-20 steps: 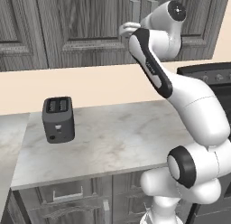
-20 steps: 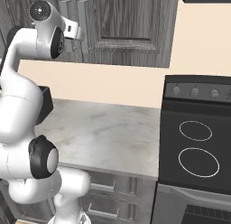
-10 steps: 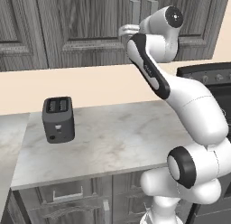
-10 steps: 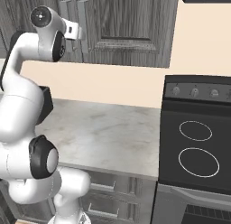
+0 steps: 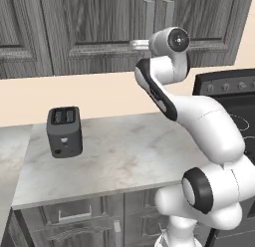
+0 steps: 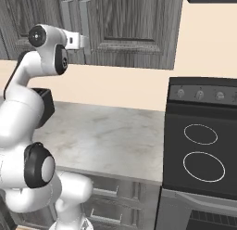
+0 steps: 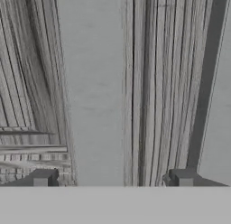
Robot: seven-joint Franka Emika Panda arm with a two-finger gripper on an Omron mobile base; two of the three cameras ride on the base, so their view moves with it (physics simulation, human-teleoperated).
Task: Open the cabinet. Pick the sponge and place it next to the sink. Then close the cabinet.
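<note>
At the far wall above the counter, the wide dark grey wood-grain wall cabinet (image 5: 149,37) hung with both panelled doors closed, its two long vertical silver bar handles (image 6: 84,25) meeting at the middle. The white arm's two-finger gripper (image 7: 113,179) was raised to the lower ends of these handles; in the hand view its dark fingertips (image 7: 43,178) stood wide apart, one on either side of a broad pale grey bar running up the frame, with nothing pinched between them. Whether the tips touched the door could not be told. In the right base view the white hand (image 6: 76,40) lay just beside the handles' lower ends. Below, on the pale marbled stone counter (image 5: 119,156), a black two-slot toaster (image 5: 64,131) stood upright toward the left, well apart from the arm. To the right of the counter sat a black stove (image 6: 200,145) with two white-ringed burners and a row of knobs along its back panel.
</note>
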